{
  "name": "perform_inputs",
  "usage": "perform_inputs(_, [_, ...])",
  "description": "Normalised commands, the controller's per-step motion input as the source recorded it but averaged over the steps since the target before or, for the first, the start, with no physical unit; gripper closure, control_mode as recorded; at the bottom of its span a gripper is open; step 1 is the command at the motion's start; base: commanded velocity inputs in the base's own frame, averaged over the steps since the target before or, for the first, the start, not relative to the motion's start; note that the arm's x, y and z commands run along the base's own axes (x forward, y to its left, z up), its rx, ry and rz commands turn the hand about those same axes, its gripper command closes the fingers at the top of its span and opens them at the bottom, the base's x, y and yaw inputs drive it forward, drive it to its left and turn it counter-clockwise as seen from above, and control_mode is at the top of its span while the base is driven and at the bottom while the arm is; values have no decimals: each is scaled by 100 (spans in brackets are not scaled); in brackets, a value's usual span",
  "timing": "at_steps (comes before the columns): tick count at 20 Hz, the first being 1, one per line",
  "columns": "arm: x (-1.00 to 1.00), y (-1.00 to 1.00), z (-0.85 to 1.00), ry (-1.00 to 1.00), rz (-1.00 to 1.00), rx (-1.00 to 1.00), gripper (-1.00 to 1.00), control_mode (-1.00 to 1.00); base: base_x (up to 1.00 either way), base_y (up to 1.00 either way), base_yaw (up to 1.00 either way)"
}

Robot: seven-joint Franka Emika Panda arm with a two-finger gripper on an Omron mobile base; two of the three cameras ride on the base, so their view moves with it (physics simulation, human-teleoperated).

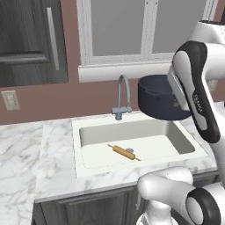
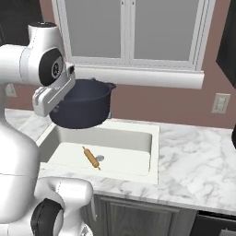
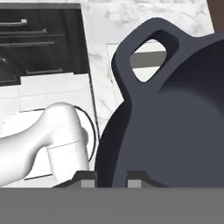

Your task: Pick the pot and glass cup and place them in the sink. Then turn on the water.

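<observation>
The pot (image 1: pixel 160 102) is held in the air above the sink (image 1: pixel 88 127), over the basin's right rear part in the left base view and over its left rear part in the right base view. It touches neither the basin nor the counter (image 1: pixel 26 149).

The hand view gives the close detail: the pot's dark wall fills the right half, one loop handle (image 3: pixel 151 54) stands at the top, and the wall runs down between the two finger tips of the gripper (image 3: pixel 111 177) at the bottom edge. The jaws are closed onto the pot's rim, one tip on each side of the wall.

The base views supply what the hand view lacks. The left base view shows the gooseneck faucet (image 1: pixel 123 94) upright at the basin's rear edge, just left of the pot. Both base views show a wooden rolling pin (image 1: pixel 124 152) lying diagonally on the basin floor, well below the pot. The right base view shows the pot's open top and one side handle (image 2: pixel 110 85).

Limits of visibility: in both base views the arm's white link covers the near side of the pot and the gripper itself. In the right base view the faucet is hidden behind the arm and pot. The hand view cuts off most of the pot.
</observation>
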Motion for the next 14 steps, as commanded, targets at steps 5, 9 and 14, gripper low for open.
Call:
perform_inputs(5, [59,-34,-67,0,1,2,100,-100,0,0,0])
perform_inputs(9, [45,-43,-76,0,2,5,100,-100,0,0,0])
perform_inputs(14, [54,-39,-74,0,3,3,100,-100,0,0,0])
